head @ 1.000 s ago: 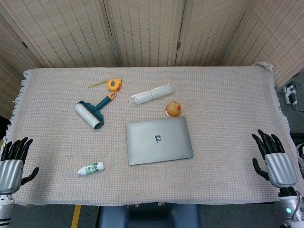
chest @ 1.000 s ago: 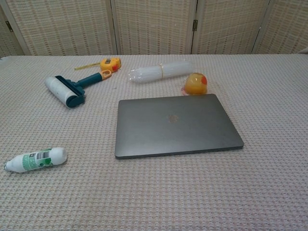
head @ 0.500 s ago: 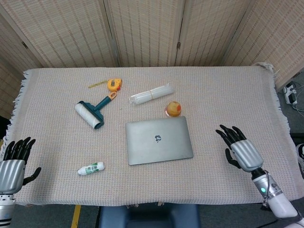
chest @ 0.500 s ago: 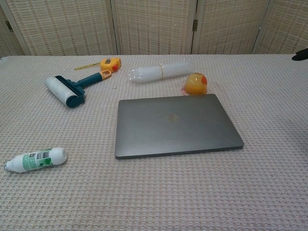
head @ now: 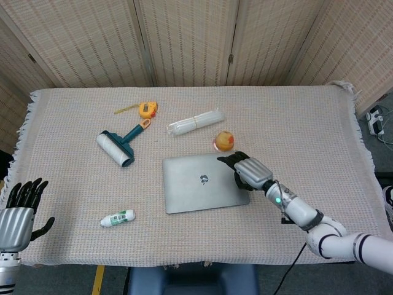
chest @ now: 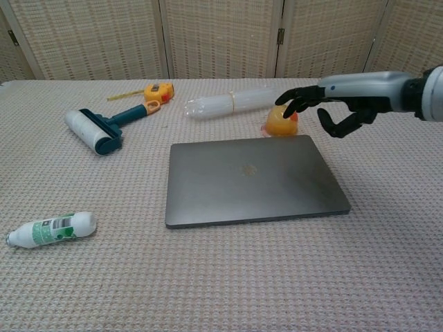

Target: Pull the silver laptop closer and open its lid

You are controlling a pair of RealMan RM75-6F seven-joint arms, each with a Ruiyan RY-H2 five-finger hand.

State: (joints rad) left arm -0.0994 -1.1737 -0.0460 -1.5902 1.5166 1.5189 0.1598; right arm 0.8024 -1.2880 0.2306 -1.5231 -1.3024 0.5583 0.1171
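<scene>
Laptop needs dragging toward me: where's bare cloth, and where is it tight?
Bare cloth runs from the laptop front edge to the near table edge, bordered left by the white bottle. The whole right side is bare. Tight behind: the yellow ball sits at the rear edge, under the right hand.

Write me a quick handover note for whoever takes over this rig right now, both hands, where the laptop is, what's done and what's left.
Right hand: half open, fingers curled down, in the air above the far right corner of the silver laptop, not touching it.
Left hand: open, at the table's near left edge, holding nothing.
Laptop: lid closed, flat mid-table, with the yellow ball just behind its far right corner.
Done: nothing on the laptop yet.
Left: set the hand on the laptop, pull it closer, then open the lid. Mind the ball when reaching over the far edge.
</scene>
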